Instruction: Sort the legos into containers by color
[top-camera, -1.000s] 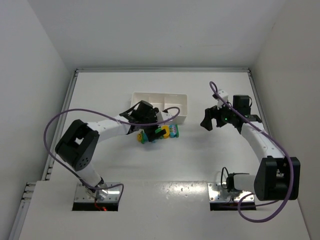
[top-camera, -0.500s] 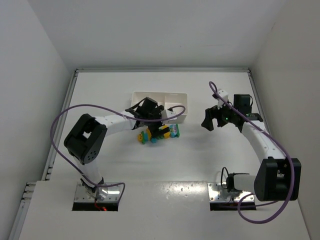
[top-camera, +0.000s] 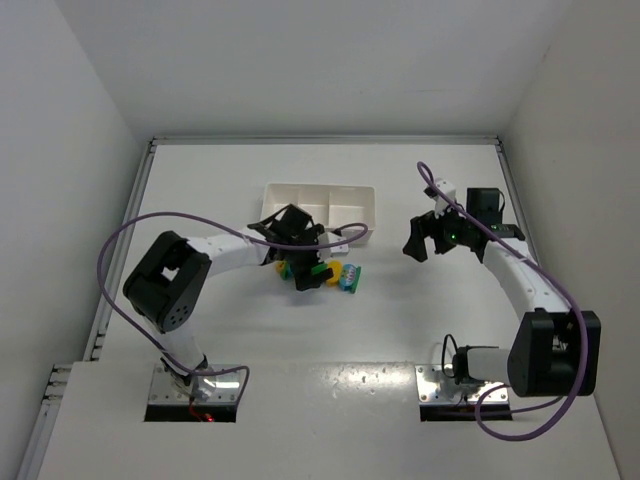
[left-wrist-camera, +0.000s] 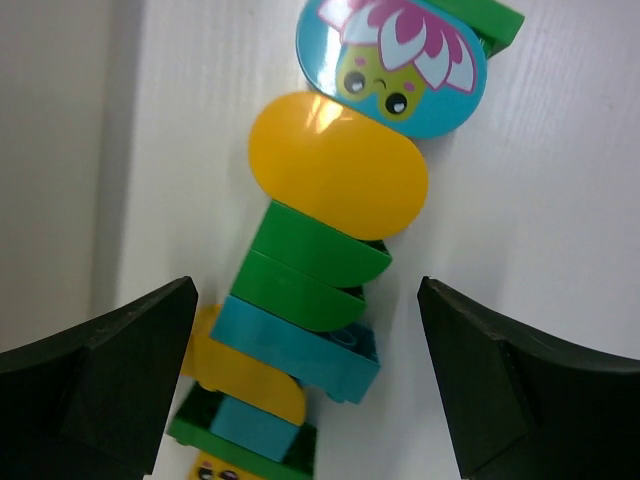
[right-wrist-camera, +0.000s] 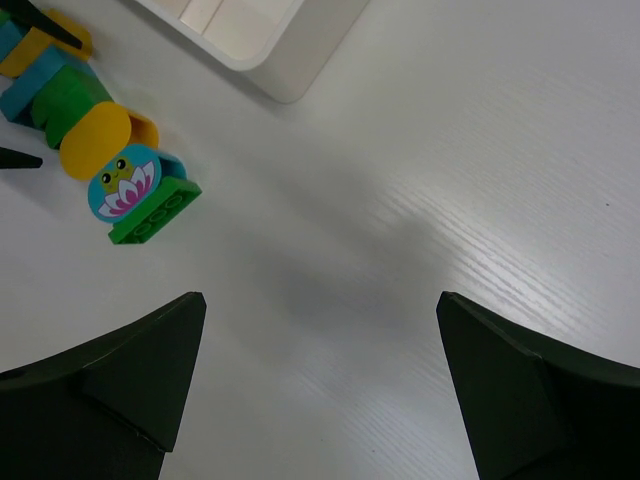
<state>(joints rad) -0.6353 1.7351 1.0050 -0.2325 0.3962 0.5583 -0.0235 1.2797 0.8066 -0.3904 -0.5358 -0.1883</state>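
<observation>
The left gripper (left-wrist-camera: 305, 285) is spread as wide as it goes and has hold of nothing. Its two black fingers (left-wrist-camera: 120, 370) straddle the row of legos (left-wrist-camera: 320, 250), one on each side and neither touching, which looks like the set-up for closing on a single brick in the clump. The legos lie on the table (top-camera: 400, 330) just outside the near wall of the tray (top-camera: 320, 186), toward its middle. They are pressed together in a crooked line: a cyan disc (left-wrist-camera: 392, 62) with a flower face at one end, then a yellow disc (left-wrist-camera: 338, 165), then green, cyan and yellow pieces. As far as the uncovered parts of the tray show, no brick sits in a compartment, so the sorting seems barely begun. Because the bricks touch, lifting one by colour will likely disturb its neighbours. The left arm reaches in from the tray's left, elbow folded outward and wrist tipped down by the tray's near edge. The right gripper (right-wrist-camera: 318, 300) is likewise fully spread and empty, hanging over bare table well to the right of the tray, its arm bent inward, probably keeping clear
</observation>
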